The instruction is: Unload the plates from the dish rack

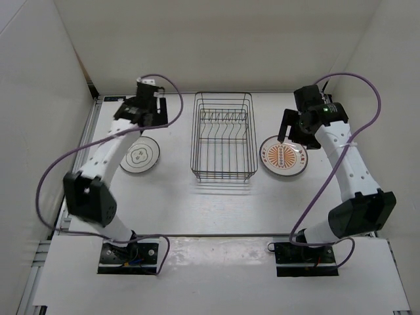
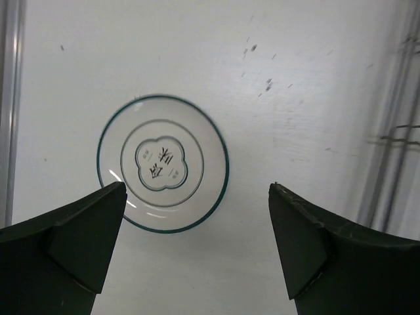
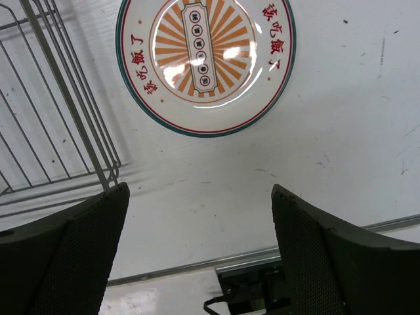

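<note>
The dark wire dish rack (image 1: 223, 173) stands mid-table, and I see no plate among its prongs. A pale plate with grey marks (image 1: 140, 157) lies flat to its left. It also shows in the left wrist view (image 2: 163, 164). The orange sunburst plate (image 1: 283, 156) lies flat to the right of the rack and also shows in the right wrist view (image 3: 205, 62). A third plate is not in view. My left gripper (image 1: 152, 113) (image 2: 197, 186) hangs open and empty high over the grey-marked plate. My right gripper (image 1: 295, 131) (image 3: 201, 187) hangs open and empty above the sunburst plate.
White walls close the table on the left, back and right. A metal rail (image 2: 10, 111) runs along the left edge. Purple cables (image 1: 49, 172) loop off both arms. The rack's wires (image 3: 59, 85) stand close to my right gripper's left finger.
</note>
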Robot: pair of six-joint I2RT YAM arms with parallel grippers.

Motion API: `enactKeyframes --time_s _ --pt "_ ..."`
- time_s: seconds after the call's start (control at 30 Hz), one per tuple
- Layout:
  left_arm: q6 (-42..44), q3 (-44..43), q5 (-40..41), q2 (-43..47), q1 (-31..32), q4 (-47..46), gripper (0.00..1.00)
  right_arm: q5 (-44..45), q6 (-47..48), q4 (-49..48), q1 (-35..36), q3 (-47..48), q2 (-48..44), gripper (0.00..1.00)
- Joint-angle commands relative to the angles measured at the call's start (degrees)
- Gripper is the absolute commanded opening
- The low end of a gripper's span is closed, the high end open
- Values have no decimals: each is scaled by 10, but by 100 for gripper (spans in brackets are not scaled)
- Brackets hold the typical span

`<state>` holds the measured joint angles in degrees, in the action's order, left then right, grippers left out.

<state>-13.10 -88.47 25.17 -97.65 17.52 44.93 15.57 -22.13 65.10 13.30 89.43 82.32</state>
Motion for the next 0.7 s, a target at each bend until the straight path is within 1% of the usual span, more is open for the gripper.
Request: enactKeyframes --time_s 0.0,0.03,0.07,0.13,0.17,0.2,0.23,0.27,0.3,0.33,0.37,0.4,0.43,0.47,0.53,0.57,0.6,0.63,0.67 --pt "23 14 -81 149 -16 -18 100 -8 -43 21 -9 35 34 90" --pt "32 32 -90 196 -16 -18 100 -16 -45 24 -9 47 48 90" --pt "44 99 -91 219 -16 -18 100 -31 -45 23 -8 57 51 90" --pt "30 158 -88 361 -17 -19 100 -34 -44 24 -9 72 67 90" --pt "29 255 -90 393 -17 -19 100 -30 -43 22 -8 76 71 90" --pt "27 287 -100 460 -17 -19 100 -29 -42 23 -8 86 72 90" --pt "26 346 -106 492 -18 -18 100 -24 -42 24 -9 89 79 90" --pt "9 398 -105 593 -16 -12 100 -18 -41 31 -10 94 79 90" --pt "1 420 -109 626 -17 -11 100 -13 -46 36 -9 104 76 90" --pt "-9 467 -113 658 -16 -6 100 12 -52 45 -9 107 72 90" --pt "-11 485 -116 683 -16 -5 100 19 -54 42 -8 105 59 90" --pt "-10 531 -116 759 -17 -2 100 24 -56 42 -8 90 52 90" --pt "-16 541 -109 779 -17 1 100 35 -63 32 -9 83 41 90" --pt "-20 551 -80 807 -18 3 100 35 -61 20 -9 69 31 90" --pt "-23 561 -61 825 -18 7 100 48 -49 14 -11 73 35 90" --pt "-29 559 -27 817 -18 30 100 66 -48 27 -13 83 41 90" --pt "-33 546 -18 811 -17 40 100 77 -49 34 -14 96 47 90" --pt "-35 531 -11 789 -17 52 100 89 -49 48 -16 132 59 90" --pt "-38 514 -6 763 -17 63 100 113 -49 50 -23 141 67 90"
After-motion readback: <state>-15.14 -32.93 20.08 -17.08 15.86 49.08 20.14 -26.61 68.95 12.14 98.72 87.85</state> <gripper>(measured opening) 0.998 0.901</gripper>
